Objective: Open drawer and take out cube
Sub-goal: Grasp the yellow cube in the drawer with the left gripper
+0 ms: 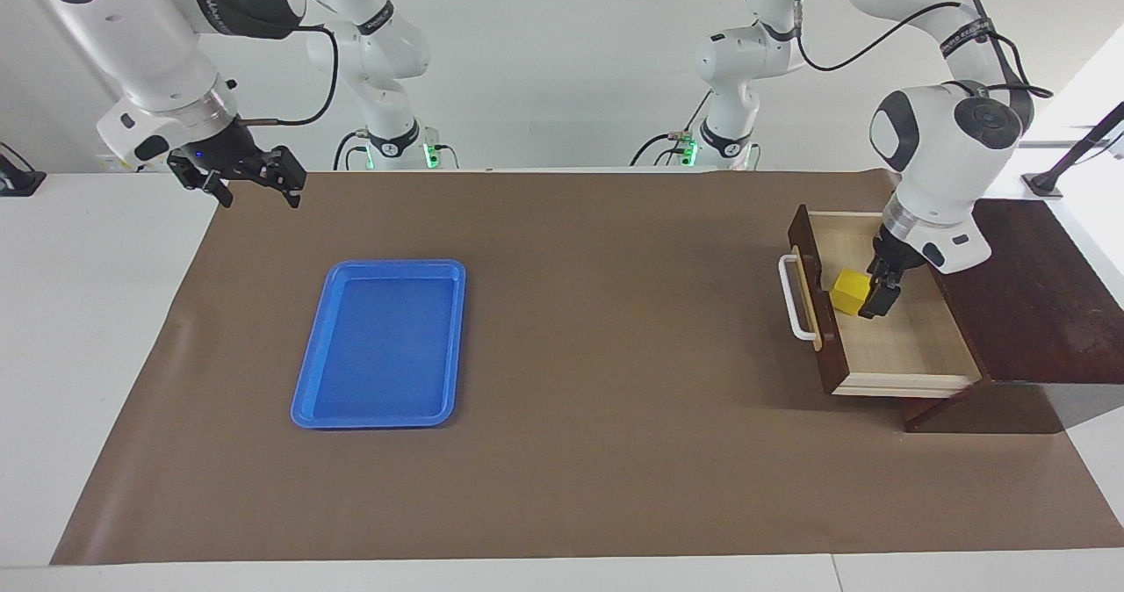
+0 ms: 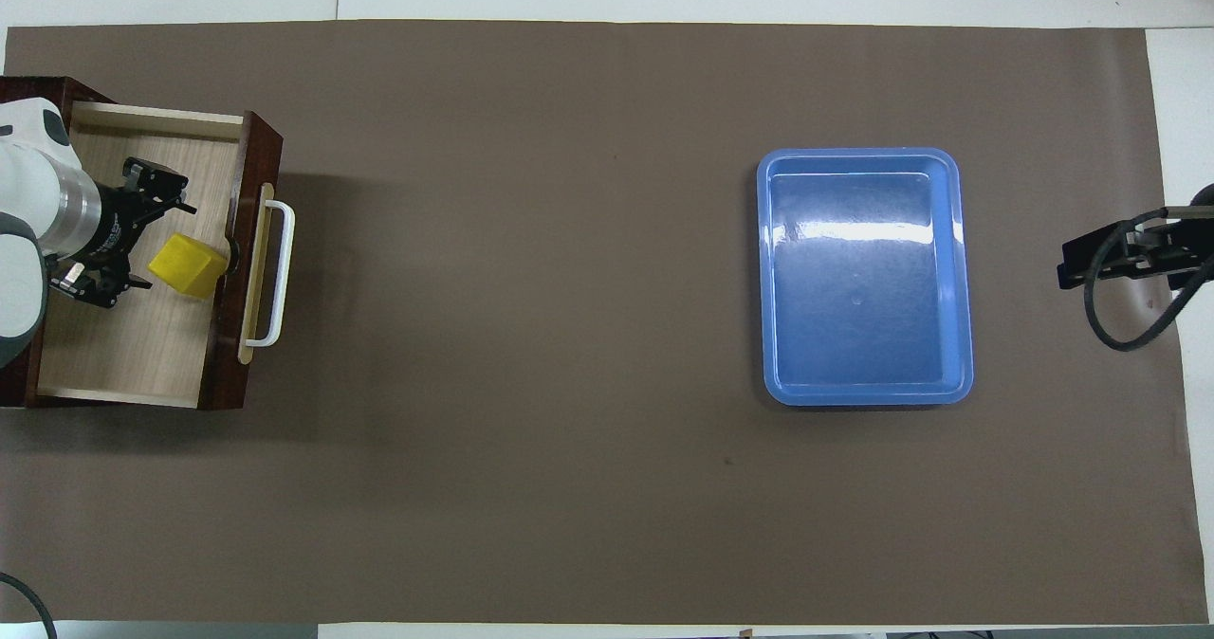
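Note:
The dark wooden drawer (image 1: 896,346) (image 2: 123,345) stands pulled out of its sloped box (image 1: 1027,285) at the left arm's end of the table. Its white handle (image 1: 795,298) (image 2: 275,274) is free. The yellow cube (image 1: 848,292) (image 2: 187,265) lies on the pale drawer floor, close to the drawer's front panel. My left gripper (image 1: 876,300) (image 2: 156,241) hangs down into the drawer right beside the cube, on the cube's box side, open and holding nothing. I cannot tell whether it touches the cube. My right gripper (image 1: 239,181) (image 2: 1081,262) waits open over the mat's edge at the right arm's end.
A flat blue tray (image 1: 379,264) (image 2: 858,153) lies on the brown mat (image 1: 615,355) toward the right arm's end. The drawer's walls and front panel closely surround the cube and the left gripper.

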Controlling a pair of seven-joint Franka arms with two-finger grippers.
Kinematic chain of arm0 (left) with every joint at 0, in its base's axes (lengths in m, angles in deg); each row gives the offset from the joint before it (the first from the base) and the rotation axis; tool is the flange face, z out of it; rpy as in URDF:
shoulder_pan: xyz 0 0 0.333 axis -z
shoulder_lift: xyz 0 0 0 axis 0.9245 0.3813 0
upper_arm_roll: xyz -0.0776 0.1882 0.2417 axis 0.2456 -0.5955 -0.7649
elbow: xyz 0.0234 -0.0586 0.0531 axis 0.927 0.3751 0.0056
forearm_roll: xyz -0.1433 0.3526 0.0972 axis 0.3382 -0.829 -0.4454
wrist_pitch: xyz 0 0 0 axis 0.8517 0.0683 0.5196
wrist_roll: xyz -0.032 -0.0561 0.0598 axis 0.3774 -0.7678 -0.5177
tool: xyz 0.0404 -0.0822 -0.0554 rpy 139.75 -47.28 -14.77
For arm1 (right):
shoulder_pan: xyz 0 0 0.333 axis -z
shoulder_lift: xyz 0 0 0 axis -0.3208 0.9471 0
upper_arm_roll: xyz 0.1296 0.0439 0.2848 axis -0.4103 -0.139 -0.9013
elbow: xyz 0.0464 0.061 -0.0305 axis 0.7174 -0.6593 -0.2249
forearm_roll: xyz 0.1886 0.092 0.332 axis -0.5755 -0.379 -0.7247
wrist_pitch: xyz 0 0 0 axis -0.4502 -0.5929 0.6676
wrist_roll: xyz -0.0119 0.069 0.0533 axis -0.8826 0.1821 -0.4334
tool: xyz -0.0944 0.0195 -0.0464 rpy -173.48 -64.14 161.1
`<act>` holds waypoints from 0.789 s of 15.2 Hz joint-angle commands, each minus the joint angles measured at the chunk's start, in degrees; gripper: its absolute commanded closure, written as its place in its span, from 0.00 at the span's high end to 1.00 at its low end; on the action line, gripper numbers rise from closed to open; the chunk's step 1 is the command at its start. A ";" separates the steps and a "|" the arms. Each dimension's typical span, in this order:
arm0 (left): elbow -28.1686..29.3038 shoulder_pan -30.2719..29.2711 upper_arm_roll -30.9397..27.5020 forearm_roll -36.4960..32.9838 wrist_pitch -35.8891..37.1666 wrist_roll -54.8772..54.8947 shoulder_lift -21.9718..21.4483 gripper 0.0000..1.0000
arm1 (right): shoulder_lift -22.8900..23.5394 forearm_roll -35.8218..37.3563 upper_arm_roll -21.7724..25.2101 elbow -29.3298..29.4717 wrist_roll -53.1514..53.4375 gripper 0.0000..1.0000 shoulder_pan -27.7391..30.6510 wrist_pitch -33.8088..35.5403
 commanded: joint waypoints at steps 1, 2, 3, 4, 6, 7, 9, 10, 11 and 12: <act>3.13 0.28 -0.52 0.47 -1.77 -0.84 -2.25 1.00 | -3.35 -3.27 -0.26 -5.49 8.76 1.00 -1.02 -1.19; 3.22 0.28 -0.52 0.47 -1.60 -0.92 -2.25 0.92 | -3.88 -4.34 -0.26 -6.90 11.75 1.00 -1.54 -1.63; 3.31 0.36 -0.52 0.47 -1.42 -1.27 -2.25 0.70 | -4.06 -4.78 -0.26 -7.61 14.65 1.00 -2.51 -1.72; 3.14 0.37 -0.52 0.47 -1.16 -1.62 -2.25 0.44 | -3.98 -5.22 -0.26 -8.05 17.90 1.00 -3.47 -1.64; 2.70 0.28 -0.52 0.47 -0.80 -1.10 -2.08 0.07 | -3.71 -7.76 -0.26 -8.76 23.00 1.00 -4.18 -1.72; 1.56 0.19 -0.61 0.47 -0.54 -1.10 -1.73 0.03 | -3.54 -8.56 -0.26 -9.02 24.85 1.00 -4.27 -1.72; -4.04 0.28 -0.61 0.47 4.00 -1.36 0.20 0.00 | -3.19 -10.93 -0.26 -10.07 29.33 1.00 -5.93 -2.07; -8.42 0.45 -0.35 0.47 7.77 -1.54 1.25 0.00 | -2.75 -12.51 -0.26 -10.69 32.40 1.00 -6.20 -3.03; -12.30 1.06 -0.26 0.64 11.03 -1.54 1.87 0.00 | -2.40 -14.00 -0.26 -11.04 35.39 1.00 -6.64 -3.91; -14.51 1.85 -0.25 1.08 12.80 -1.71 1.79 0.00 | -2.05 -15.50 -0.26 -11.83 37.68 1.00 -8.04 -4.96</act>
